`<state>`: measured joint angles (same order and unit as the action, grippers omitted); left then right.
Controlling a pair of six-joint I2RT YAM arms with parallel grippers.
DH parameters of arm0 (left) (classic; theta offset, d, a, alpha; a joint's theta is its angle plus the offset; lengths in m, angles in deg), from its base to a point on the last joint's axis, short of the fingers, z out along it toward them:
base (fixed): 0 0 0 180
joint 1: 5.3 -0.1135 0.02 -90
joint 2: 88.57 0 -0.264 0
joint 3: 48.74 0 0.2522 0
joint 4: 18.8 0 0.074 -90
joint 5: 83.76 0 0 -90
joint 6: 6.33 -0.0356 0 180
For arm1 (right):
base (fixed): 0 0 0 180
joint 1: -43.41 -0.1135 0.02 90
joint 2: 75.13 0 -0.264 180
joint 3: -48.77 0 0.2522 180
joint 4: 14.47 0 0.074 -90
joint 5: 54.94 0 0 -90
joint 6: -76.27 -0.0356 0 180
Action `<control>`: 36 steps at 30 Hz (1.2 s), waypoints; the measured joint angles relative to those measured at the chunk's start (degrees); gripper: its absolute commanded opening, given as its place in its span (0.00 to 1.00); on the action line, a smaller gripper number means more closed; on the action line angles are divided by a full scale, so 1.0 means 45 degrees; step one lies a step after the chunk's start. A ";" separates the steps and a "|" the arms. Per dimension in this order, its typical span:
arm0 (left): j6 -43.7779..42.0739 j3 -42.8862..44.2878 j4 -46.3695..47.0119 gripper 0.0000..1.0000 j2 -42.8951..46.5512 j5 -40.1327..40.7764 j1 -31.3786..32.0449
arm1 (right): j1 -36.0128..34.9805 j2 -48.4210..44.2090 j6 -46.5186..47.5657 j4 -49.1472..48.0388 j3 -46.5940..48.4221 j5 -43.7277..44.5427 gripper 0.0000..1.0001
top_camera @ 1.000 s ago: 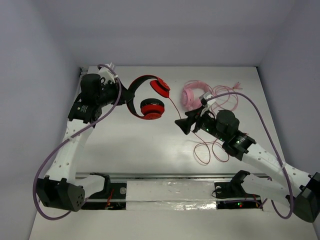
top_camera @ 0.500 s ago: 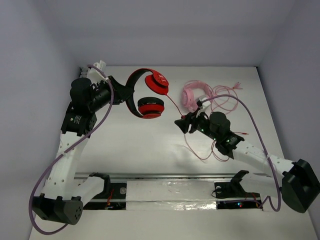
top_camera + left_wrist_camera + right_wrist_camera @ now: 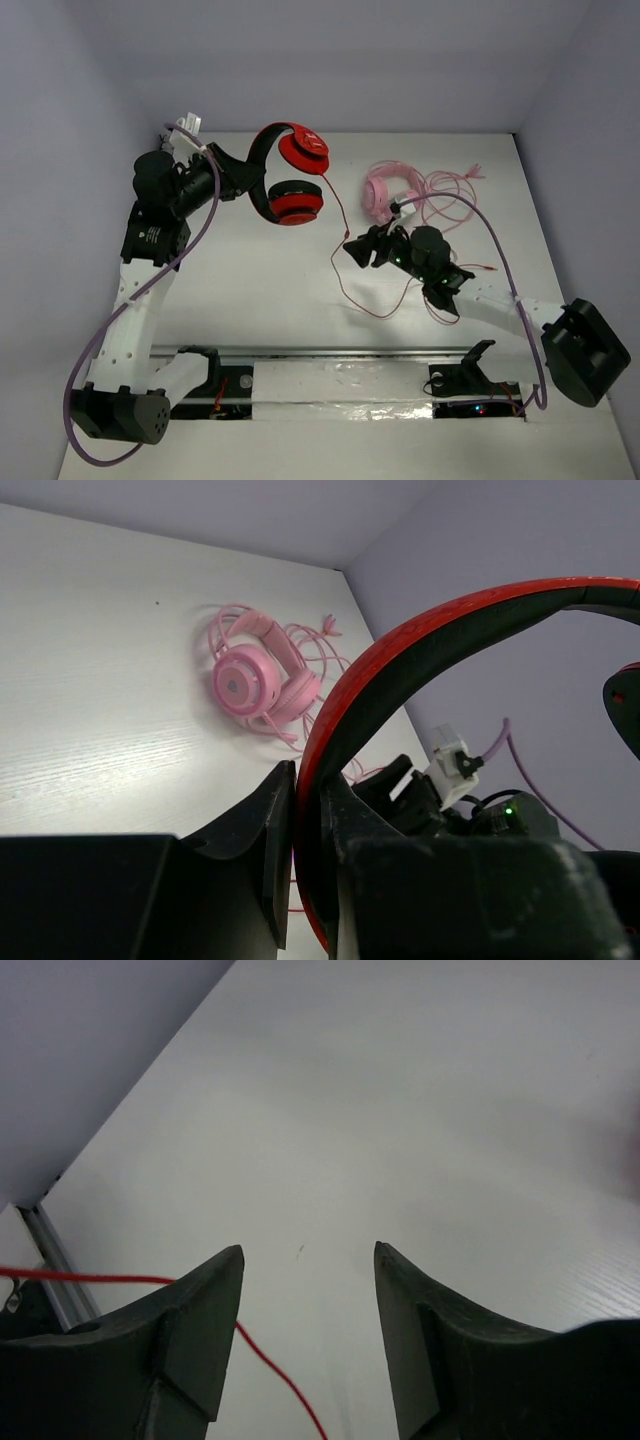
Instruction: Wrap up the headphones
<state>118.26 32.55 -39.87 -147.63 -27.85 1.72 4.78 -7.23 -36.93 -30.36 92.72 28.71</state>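
Note:
The red headphones [image 3: 285, 180] hang above the back left of the table, cups facing down to the right. My left gripper [image 3: 238, 172] is shut on their red and black headband [image 3: 400, 650], which sits pinched between the fingers [image 3: 278, 820]. The thin red cable [image 3: 385, 317] trails from a cup down over the table in a loop. My right gripper [image 3: 350, 250] hovers low at mid-table, open. In the right wrist view the red cable [image 3: 270, 1365] runs from behind the left finger [image 3: 200, 1310] into the gap, not pinched.
Pink headphones [image 3: 380, 190] with a tangled pink cable [image 3: 455, 190] lie at the back right, just behind my right arm. They also show in the left wrist view [image 3: 250, 675]. The metal rail [image 3: 340, 365] with the arm bases runs along the near edge.
My left arm has carried the headphones up and toward the back. The right gripper has slid left and narrowed a little. The red cable's loop has been drawn leftward.

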 measured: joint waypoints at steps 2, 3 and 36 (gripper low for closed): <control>0.0117 0.0000 0.0165 0.00 -0.0092 -0.0073 0.0000 | 0.0000 0.0573 0.0019 -0.0126 0.0209 -0.0019 0.65; 0.0155 0.0000 0.0228 0.00 -0.0126 -0.0092 0.0000 | 0.0000 0.0869 0.0053 -0.0219 0.0291 -0.0131 0.66; 0.0627 0.0335 0.0335 0.00 -0.0384 0.0262 0.0000 | 0.0073 0.3332 -0.0559 -0.1841 0.0714 -0.3439 0.70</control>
<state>121.08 34.05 -38.36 -149.36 -26.67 1.72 5.10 7.76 -39.44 -38.64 95.93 13.23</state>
